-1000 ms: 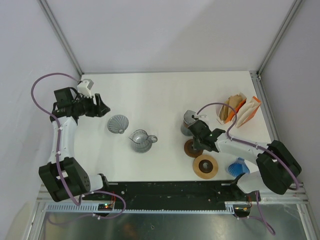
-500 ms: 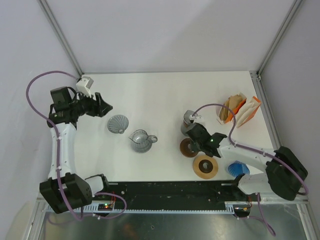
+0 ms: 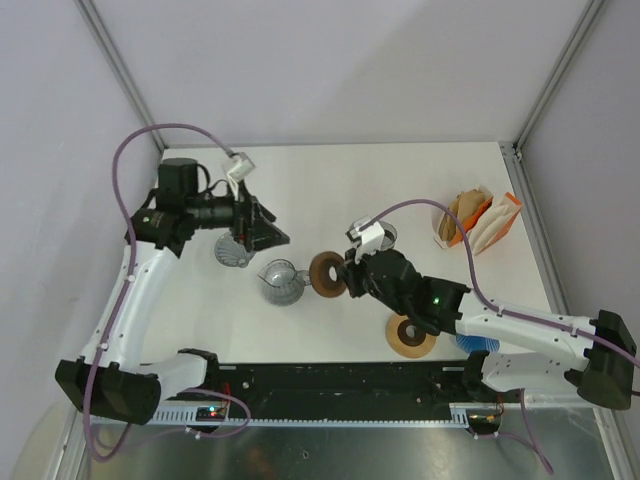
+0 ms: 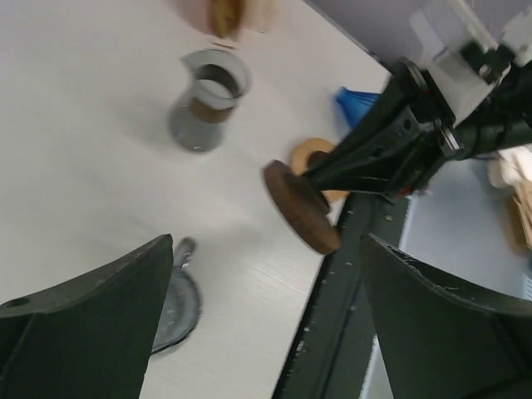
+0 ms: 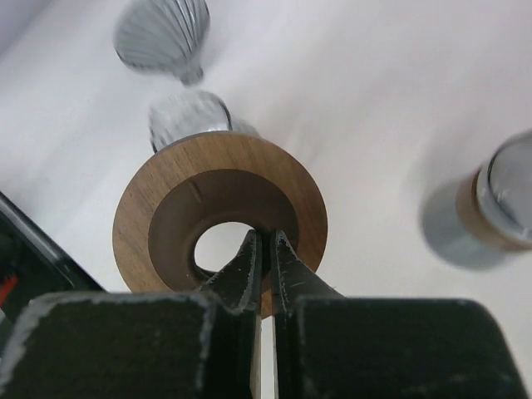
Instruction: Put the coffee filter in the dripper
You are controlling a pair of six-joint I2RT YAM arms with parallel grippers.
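The coffee filters (image 3: 478, 222) stand in orange and white packs at the far right; their edge also shows at the top of the left wrist view (image 4: 229, 12). A ribbed glass cone dripper (image 3: 234, 250) lies left of centre and also shows in the right wrist view (image 5: 162, 33). My right gripper (image 3: 345, 275) is shut on the inner rim of a wooden ring (image 3: 325, 274), held on edge above the table (image 5: 218, 218). The ring also shows in the left wrist view (image 4: 301, 206). My left gripper (image 3: 268, 232) is open and empty just right of the ribbed cone, its fingers (image 4: 83, 324) wide apart.
A glass carafe (image 3: 282, 284) stands beside the held ring. A grey cup with a brown band (image 3: 381, 237) is behind the right arm. A second wooden ring (image 3: 411, 333) and a blue cone (image 3: 474, 335) lie near the front edge.
My right gripper has lifted the wooden ring and carried it left to beside the carafe. My left gripper has swung right past the ribbed cone.
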